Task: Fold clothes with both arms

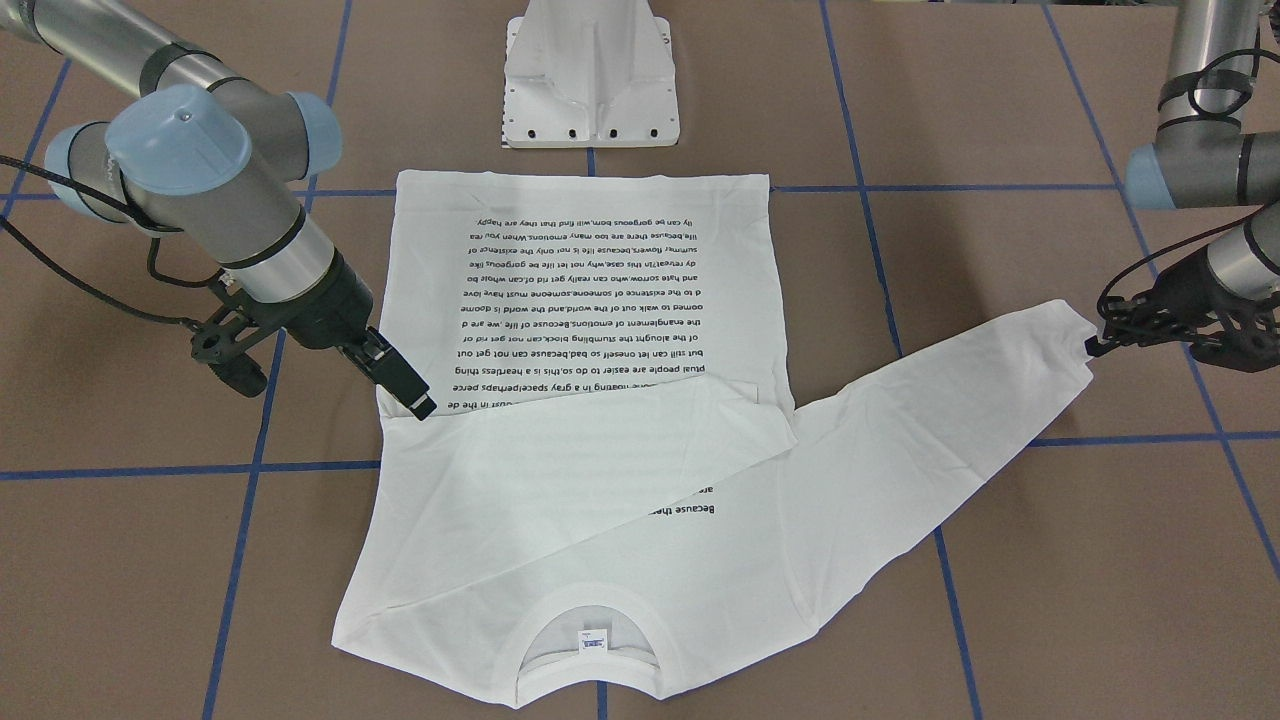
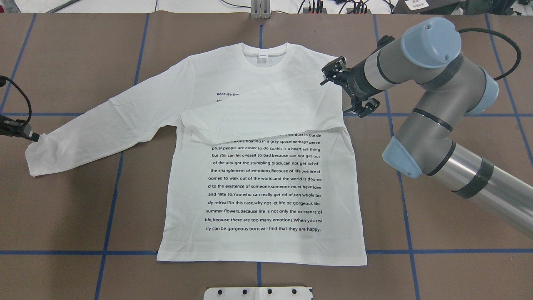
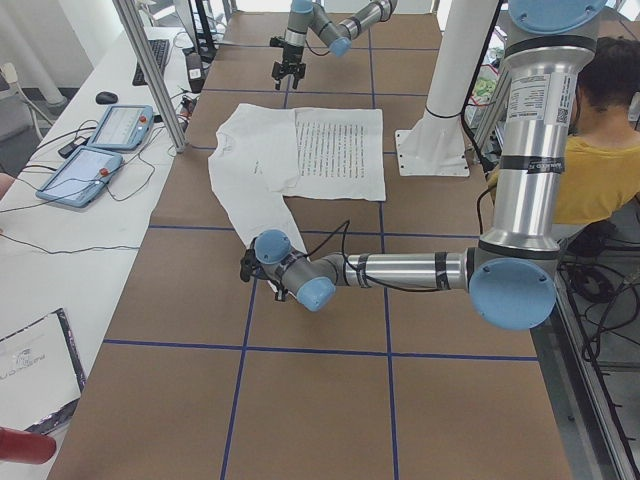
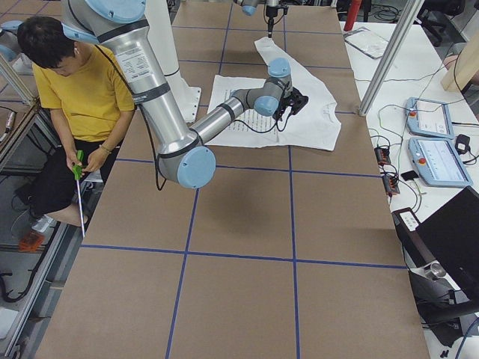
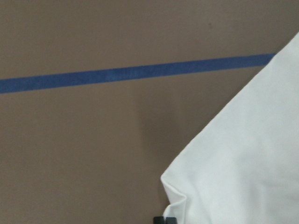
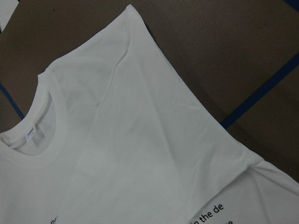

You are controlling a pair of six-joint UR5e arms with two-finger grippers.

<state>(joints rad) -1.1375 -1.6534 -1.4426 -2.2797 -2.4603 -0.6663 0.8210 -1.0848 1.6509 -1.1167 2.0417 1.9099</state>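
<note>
The white long-sleeved T-shirt (image 2: 262, 179) lies flat on the table with its block of black text up and its collar (image 2: 265, 53) at the far side. The sleeve on my right side is folded across the chest (image 2: 266, 112). The other sleeve (image 2: 104, 121) stretches out to my left. My left gripper (image 1: 1095, 345) is shut on that sleeve's cuff (image 2: 35, 143), low at the table; the pinched cuff shows in the left wrist view (image 5: 187, 200). My right gripper (image 1: 420, 403) hangs open and empty well above the shirt's edge near the folded sleeve's shoulder.
The brown table (image 2: 83, 208) has a grid of blue tape lines. The white pedestal base (image 1: 592, 80) stands at the shirt's hem side. A seated person in yellow (image 4: 82, 90) is beside the table. Tablets and cables lie on a side bench (image 3: 100, 150).
</note>
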